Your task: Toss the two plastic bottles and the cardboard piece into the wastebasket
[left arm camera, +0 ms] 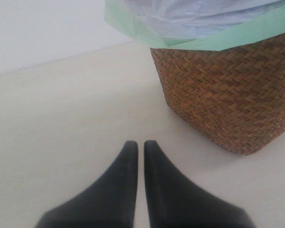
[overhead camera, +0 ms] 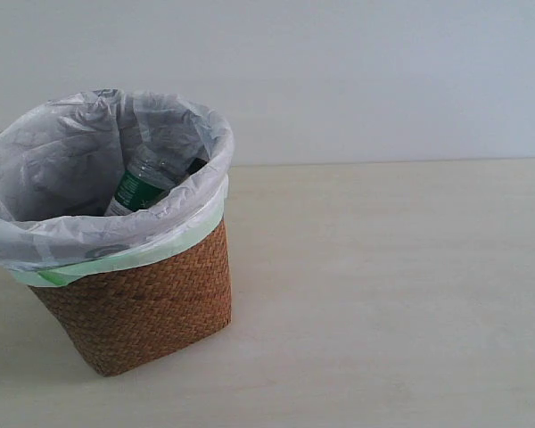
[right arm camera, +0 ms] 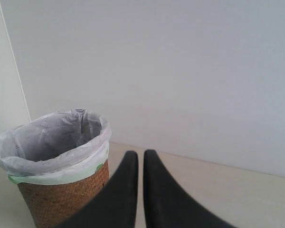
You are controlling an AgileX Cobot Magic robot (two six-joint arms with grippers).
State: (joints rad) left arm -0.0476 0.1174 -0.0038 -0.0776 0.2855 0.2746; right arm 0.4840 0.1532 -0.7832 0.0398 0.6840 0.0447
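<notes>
The brown wicker wastebasket [overhead camera: 138, 303] with its white plastic liner stands at the left of the table. Inside it the larger clear bottle with the green-white label [overhead camera: 143, 185] leans against the liner, and a dark bit shows beside it. The slim red-label bottle and the cardboard piece are hidden. Neither arm shows in the exterior view. My left gripper [left arm camera: 140, 144] is shut and empty, low over the table beside the wastebasket [left arm camera: 228, 95]. My right gripper [right arm camera: 140, 154] is shut and empty, off to the side of the wastebasket [right arm camera: 61, 194].
A pale wooden tabletop [overhead camera: 383, 294] stretches to the right of the basket. A plain white wall [overhead camera: 357, 71] runs behind the table.
</notes>
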